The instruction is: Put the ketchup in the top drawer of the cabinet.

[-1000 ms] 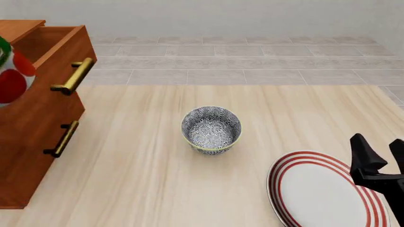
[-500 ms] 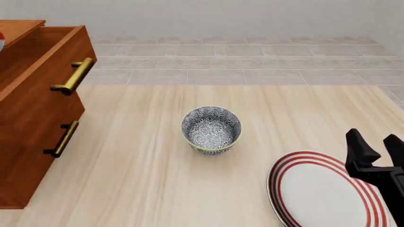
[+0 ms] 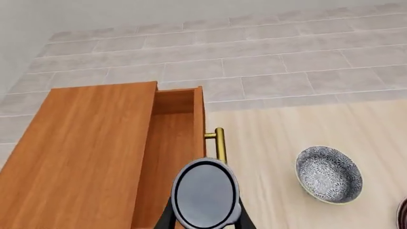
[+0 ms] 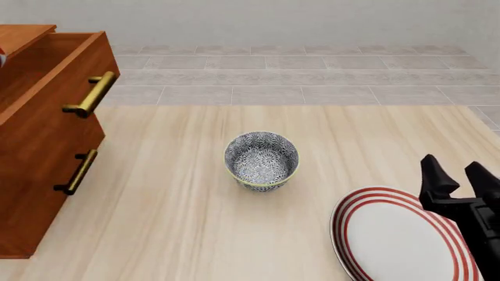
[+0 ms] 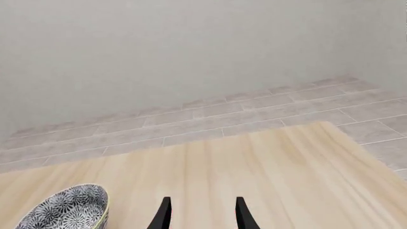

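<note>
Left gripper [image 3: 205, 220] clamps the ketchup [image 3: 205, 193] above the open top drawer [image 3: 173, 157] of the cabinet [image 3: 83, 157]. Right gripper [image 4: 459, 178] hangs parted and empty over the plate [image 4: 390, 240].

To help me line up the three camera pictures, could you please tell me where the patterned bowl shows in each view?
Front view: the bowl sits mid-table, right of the cabinet.
Left wrist view: the bowl is at the lower right, beyond the drawer handle.
Right wrist view: the bowl is at the bottom left corner, partly cut off.
Shared landmark: the bowl itself.

We see the right claw [image 5: 200, 214] with fingers apart and nothing between them, above the worktop [image 5: 254, 162]; patterned bowl [image 5: 66, 210] nearby, apart.
</note>
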Robot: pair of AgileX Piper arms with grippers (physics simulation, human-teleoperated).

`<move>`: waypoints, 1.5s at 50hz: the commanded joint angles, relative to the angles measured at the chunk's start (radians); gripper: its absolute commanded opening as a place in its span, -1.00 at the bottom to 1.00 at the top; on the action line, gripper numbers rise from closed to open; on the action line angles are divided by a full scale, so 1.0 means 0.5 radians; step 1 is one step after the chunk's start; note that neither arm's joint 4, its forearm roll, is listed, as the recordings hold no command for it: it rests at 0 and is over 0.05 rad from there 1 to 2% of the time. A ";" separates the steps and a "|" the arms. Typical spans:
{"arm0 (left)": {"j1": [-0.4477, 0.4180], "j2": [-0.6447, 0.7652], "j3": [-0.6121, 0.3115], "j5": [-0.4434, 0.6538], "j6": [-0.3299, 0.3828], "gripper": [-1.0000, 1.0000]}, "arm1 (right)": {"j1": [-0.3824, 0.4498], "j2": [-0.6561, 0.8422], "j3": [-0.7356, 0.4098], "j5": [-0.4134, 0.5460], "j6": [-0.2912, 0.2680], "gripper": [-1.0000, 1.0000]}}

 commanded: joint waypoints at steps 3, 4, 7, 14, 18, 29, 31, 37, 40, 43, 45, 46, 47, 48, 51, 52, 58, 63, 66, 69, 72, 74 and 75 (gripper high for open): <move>0.157 0.081 0.072 -0.123 0.135 -1.00 | 0.009 0.176 0.000 -0.170 -0.046 1.00; 0.175 0.093 0.063 -0.136 0.141 -1.00 | 0.008 0.173 0.000 -0.169 -0.045 1.00; 0.199 0.116 0.051 -0.156 0.146 -1.00 | 0.036 0.076 0.000 -0.082 -0.130 1.00; 0.224 0.114 0.121 -0.202 0.188 -1.00 | 0.079 -0.035 0.000 0.033 -0.229 1.00; 0.232 0.122 0.134 -0.225 0.209 -1.00 | 0.110 -0.068 0.000 0.068 -0.305 1.00; 0.264 0.140 0.180 -0.274 0.257 -1.00 | 0.114 -0.174 0.000 0.159 -0.305 1.00; 0.268 0.141 0.185 -0.279 0.263 -1.00 | 0.116 -0.181 0.000 0.165 -0.308 1.00; 0.300 0.158 0.189 -0.297 0.265 -1.00 | 0.125 -0.224 0.000 0.190 -0.311 1.00; 0.304 0.160 0.200 -0.298 0.258 -1.00 | 0.136 -0.255 0.000 0.208 -0.319 1.00; 0.312 0.159 0.216 -0.311 0.265 -1.00 | 0.141 -0.264 0.000 0.215 -0.321 1.00; 0.309 0.161 0.224 -0.315 0.262 -1.00 | 0.144 -0.267 0.000 0.217 -0.321 1.00; 0.310 0.162 0.230 -0.324 0.263 -1.00 | 0.147 -0.264 0.000 0.215 -0.324 1.00; 0.311 0.169 0.240 -0.328 0.258 -1.00 | 0.149 -0.251 0.000 0.205 -0.323 1.00; 0.313 0.167 0.248 -0.338 0.269 -1.00 | 0.149 -0.246 0.000 0.199 -0.323 1.00; 0.332 0.188 0.254 -0.365 0.276 -1.00 | 0.151 -0.234 0.000 0.192 -0.326 1.00; 0.337 0.200 0.248 -0.367 0.271 -1.00 | 0.151 -0.229 0.000 0.188 -0.328 1.00; 0.369 0.280 0.174 -0.379 0.260 -1.00 | 0.161 -0.071 0.000 0.041 -0.332 1.00; 0.380 0.311 0.210 -0.416 0.272 -1.00 | 0.172 -0.001 0.000 -0.034 -0.344 1.00; 0.391 0.332 0.220 -0.428 0.270 -1.00 | 0.174 -0.008 0.000 -0.029 -0.351 1.00; 0.401 0.349 0.234 -0.446 0.256 -1.00 | 0.171 -0.006 0.000 -0.032 -0.349 1.00; 0.406 0.361 0.249 -0.465 0.239 -1.00 | 0.168 0.016 0.000 -0.052 -0.349 1.00; 0.404 0.365 0.265 -0.474 0.230 -1.00 | 0.169 0.030 0.000 -0.064 -0.349 1.00; 0.403 0.365 0.276 -0.482 0.232 -1.00 | 0.170 0.038 0.000 -0.071 -0.349 1.00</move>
